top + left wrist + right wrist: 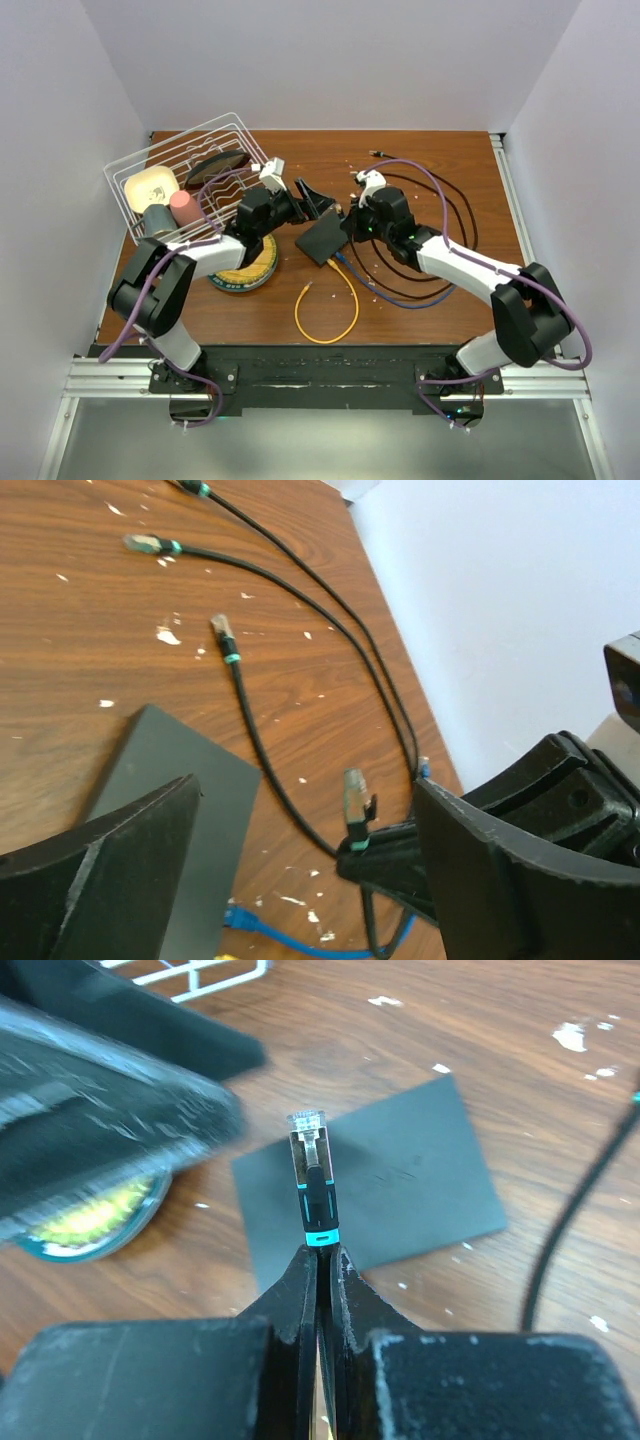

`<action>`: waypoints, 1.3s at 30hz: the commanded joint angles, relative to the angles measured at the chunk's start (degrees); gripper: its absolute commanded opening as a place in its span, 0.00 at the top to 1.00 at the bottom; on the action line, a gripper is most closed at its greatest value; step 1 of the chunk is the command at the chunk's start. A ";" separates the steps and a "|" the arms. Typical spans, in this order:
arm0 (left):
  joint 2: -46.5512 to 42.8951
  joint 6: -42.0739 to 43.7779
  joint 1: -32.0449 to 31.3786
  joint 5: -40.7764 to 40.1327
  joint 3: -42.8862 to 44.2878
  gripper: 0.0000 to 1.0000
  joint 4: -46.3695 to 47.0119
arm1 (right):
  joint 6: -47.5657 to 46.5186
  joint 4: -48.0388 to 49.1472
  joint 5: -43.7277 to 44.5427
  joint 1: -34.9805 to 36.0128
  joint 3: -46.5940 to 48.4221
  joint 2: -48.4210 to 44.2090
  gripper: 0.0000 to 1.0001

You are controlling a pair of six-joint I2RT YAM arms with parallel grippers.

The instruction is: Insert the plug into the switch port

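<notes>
Black matte switch box (400,1170) is lying flat on the worktop (520,1020) between the arms. I'm making out faint marks on its top, too small to read, and the switch port row is hiding from me. My right hand (322,1255) is clenching the plug (308,1150) near the box, and my left hand (305,800) is hanging released

ROOM | table (250,312): brown wood-grain top, white flecks scattered | back wall (330,60): plain, pale; left wall (50,150) and right wall (595,150): same pale panels, closing both sides | near edge: black plate (330,370) on aluminium rail (100,375); grey surface (320,440) beyond | light: soft, even
</notes>
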 commanded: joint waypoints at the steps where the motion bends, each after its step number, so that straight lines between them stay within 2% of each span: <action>1: -5.12 7.59 1.44 -4.15 2.41 0.05 -3.74 | -4.30 -3.92 6.42 -0.16 -0.99 -3.40 1.00; 9: -4.52 17.24 2.94 -3.54 5.39 0.04 -10.85 | -7.65 -9.55 14.16 -0.60 -1.96 -5.87 1.00; 18: 7.77 24.99 3.29 4.19 17.69 0.06 -20.35 | -10.55 -14.39 10.04 -0.78 -0.55 -2.19 1.00; 28: 17.90 26.32 3.29 9.29 24.03 0.11 -24.66 | -12.83 -18.25 4.41 -0.78 3.14 4.23 1.00; 39: 21.24 22.36 3.29 14.22 21.84 0.21 -21.76 | -13.19 -22.47 -0.07 -0.52 6.22 8.90 1.00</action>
